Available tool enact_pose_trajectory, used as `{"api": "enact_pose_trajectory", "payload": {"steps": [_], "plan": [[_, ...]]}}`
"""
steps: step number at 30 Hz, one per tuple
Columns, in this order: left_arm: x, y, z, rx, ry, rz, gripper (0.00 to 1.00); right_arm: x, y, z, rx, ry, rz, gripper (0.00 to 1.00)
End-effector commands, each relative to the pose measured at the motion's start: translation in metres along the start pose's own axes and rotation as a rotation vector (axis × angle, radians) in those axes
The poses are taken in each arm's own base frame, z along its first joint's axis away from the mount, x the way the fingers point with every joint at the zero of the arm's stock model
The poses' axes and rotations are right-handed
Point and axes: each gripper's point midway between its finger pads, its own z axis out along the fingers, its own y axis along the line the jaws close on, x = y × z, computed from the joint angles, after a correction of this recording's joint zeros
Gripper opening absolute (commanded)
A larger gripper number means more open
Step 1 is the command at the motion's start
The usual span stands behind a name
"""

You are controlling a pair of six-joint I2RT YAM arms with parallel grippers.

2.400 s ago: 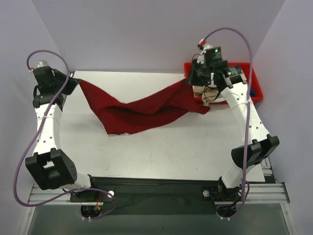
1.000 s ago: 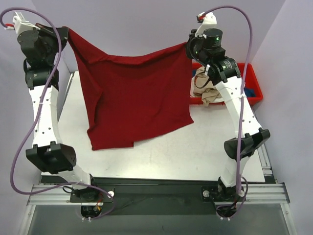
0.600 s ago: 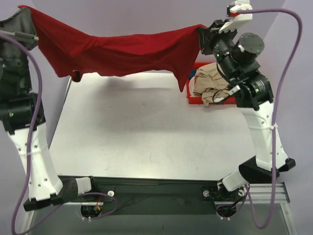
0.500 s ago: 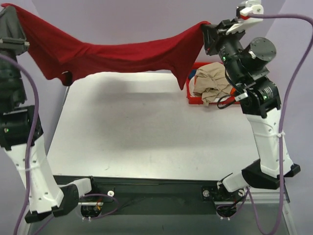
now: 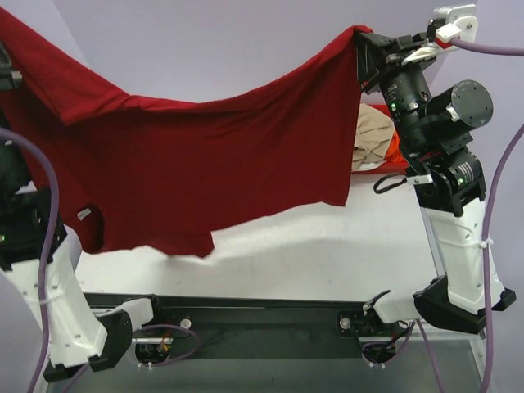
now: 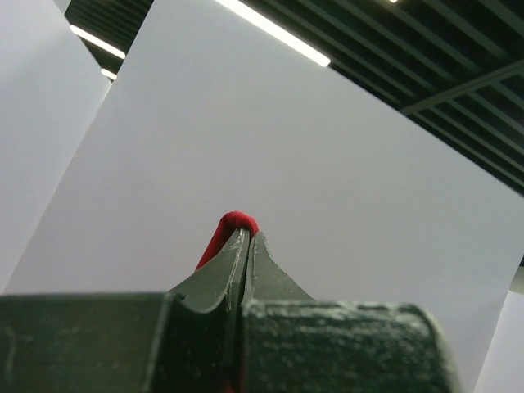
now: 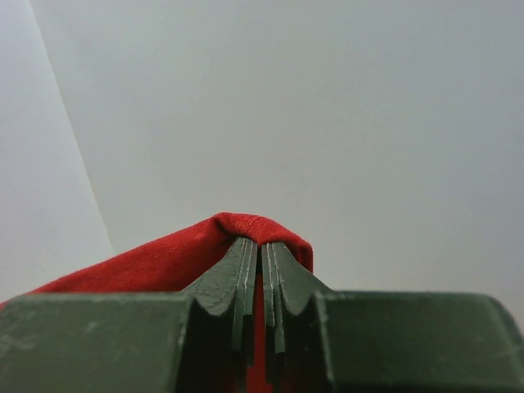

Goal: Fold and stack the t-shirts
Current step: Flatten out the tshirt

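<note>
A dark red t-shirt (image 5: 205,155) hangs spread in the air above the table, stretched between both arms. Its white neck label (image 5: 84,214) shows near the lower left. My right gripper (image 5: 366,39) is shut on the shirt's top right corner. In the right wrist view the red cloth (image 7: 164,260) wraps over the closed right gripper (image 7: 260,244). My left gripper (image 6: 245,235) is shut on a red fold (image 6: 235,219); in the top view it is cut off at the left edge. A tan t-shirt (image 5: 372,135) lies in the red bin (image 5: 393,150).
The white table (image 5: 327,241) lies under the hanging shirt, which hides most of its far half. The red bin stands at the back right, behind the right arm (image 5: 450,188). Pale walls close in the back and both sides.
Both arms have come up and towards the camera, gripping the red shirt throughout. It has dropped open from a sagging band into a wide hanging sheet.
</note>
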Motion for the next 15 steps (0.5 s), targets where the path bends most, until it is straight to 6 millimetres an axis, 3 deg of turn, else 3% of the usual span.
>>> {"api": "enact_pose_trajectory", "payload": {"steps": [1,2,3,4,5,6,7,8,9,10,11,12,13,14,15], "plan": [[0.084,0.062,0.030,-0.095,0.140,0.023,0.00,0.015,-0.016,0.022,0.072,-0.017,0.017,0.00],[0.115,0.080,0.032,-0.123,0.214,0.013,0.00,0.043,-0.020,0.035,0.083,0.039,0.037,0.00],[0.144,0.096,0.033,-0.151,0.275,0.008,0.00,0.063,-0.043,0.043,0.133,0.075,0.036,0.00],[0.193,0.129,0.034,-0.201,0.364,0.001,0.00,0.082,-0.050,0.050,0.138,0.108,0.058,0.00],[0.233,0.149,0.027,-0.228,0.451,-0.006,0.00,0.134,-0.060,0.059,0.169,0.221,0.093,0.00],[0.287,0.180,0.018,-0.263,0.556,-0.016,0.00,0.160,-0.066,0.063,0.182,0.274,0.094,0.00],[0.317,0.196,0.010,-0.276,0.619,-0.024,0.00,0.184,-0.078,0.065,0.207,0.321,0.089,0.00],[0.351,0.203,-0.003,-0.267,0.701,-0.039,0.01,0.237,-0.084,0.066,0.216,0.422,0.088,0.00],[0.399,0.233,-0.024,-0.312,0.795,-0.047,0.22,0.262,-0.089,0.065,0.229,0.469,0.088,0.00],[0.423,0.244,-0.038,-0.328,0.849,-0.050,0.35,0.287,-0.100,0.062,0.255,0.519,0.087,0.00],[0.443,0.254,-0.051,-0.347,0.896,-0.049,0.50,0.332,-0.108,0.056,0.279,0.605,0.097,0.15],[0.472,0.268,-0.072,-0.375,0.961,-0.055,0.60,0.352,-0.115,0.052,0.296,0.646,0.100,0.33],[0.485,0.273,-0.082,-0.388,0.992,-0.052,0.83,0.370,-0.121,0.048,0.312,0.688,0.108,0.52],[0.494,0.278,-0.091,-0.396,1.023,-0.040,0.90,0.402,-0.131,0.038,0.340,0.774,0.109,0.86],[0.507,0.281,-0.104,-0.407,1.061,-0.037,0.93,0.414,-0.135,0.033,0.354,0.807,0.115,0.96]]}}
